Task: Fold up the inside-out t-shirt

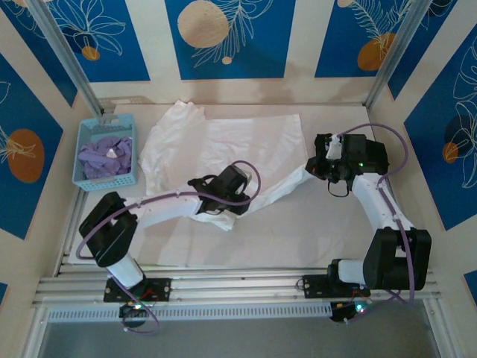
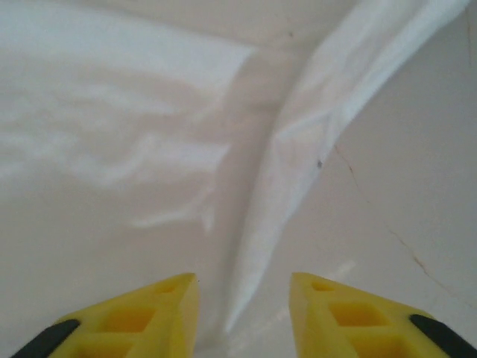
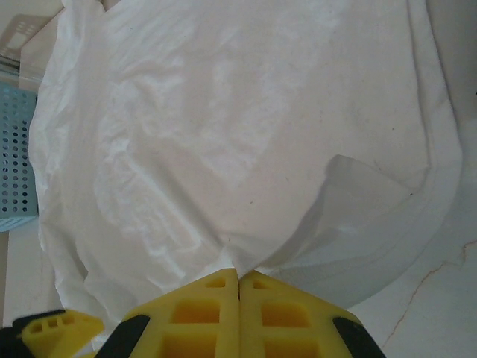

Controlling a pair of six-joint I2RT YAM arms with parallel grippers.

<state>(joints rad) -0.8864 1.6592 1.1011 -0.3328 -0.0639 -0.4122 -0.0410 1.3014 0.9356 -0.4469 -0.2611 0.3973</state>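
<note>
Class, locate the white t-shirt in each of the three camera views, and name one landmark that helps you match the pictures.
Top external: the white t-shirt lies spread across the far middle of the table, right of the blue basket.
Left wrist: its fold runs from upper right to bottom centre.
Right wrist: it covers most of the picture.
Shared landmark: the blue basket, at the left edge of the right wrist view.

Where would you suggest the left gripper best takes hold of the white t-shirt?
Grip the t-shirt by the raised fold ridge just ahead of the left gripper, coming from above astride it: it stands proud while surrounding cloth lies flat.
</note>
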